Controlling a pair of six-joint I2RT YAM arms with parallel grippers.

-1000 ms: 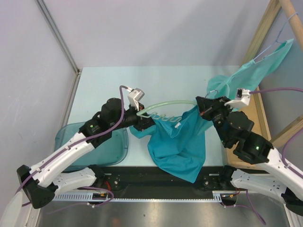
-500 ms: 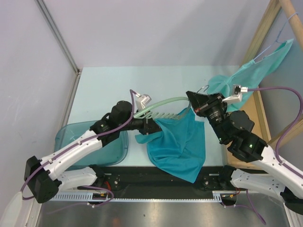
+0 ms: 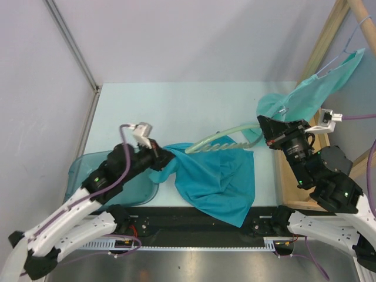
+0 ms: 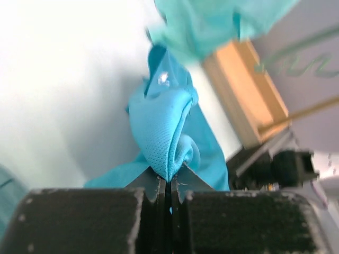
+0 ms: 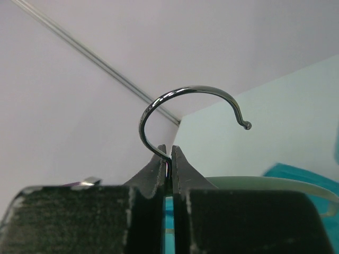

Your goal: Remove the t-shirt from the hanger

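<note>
The teal t-shirt (image 3: 216,179) lies spread on the table's near middle, one corner hanging over the front edge. My left gripper (image 3: 160,157) is shut on a bunched fold of it at its left end; the fold (image 4: 167,135) rises from between the closed fingers. The pale green hanger (image 3: 226,136) sticks out bare from the shirt's upper edge, slanting up to the right. My right gripper (image 3: 265,126) is shut on the hanger's metal hook (image 5: 180,108), whose curve stands above the fingers.
A clear teal bin (image 3: 88,176) sits at the table's left front under my left arm. A lighter green garment (image 3: 320,85) hangs from a wooden rack (image 3: 329,35) at the back right. Grey walls close the left and back.
My left gripper pulled the shirt's fold left, and my right gripper drew the hook right. The hanger's arm slid out of the shirt and is now mostly bare.
</note>
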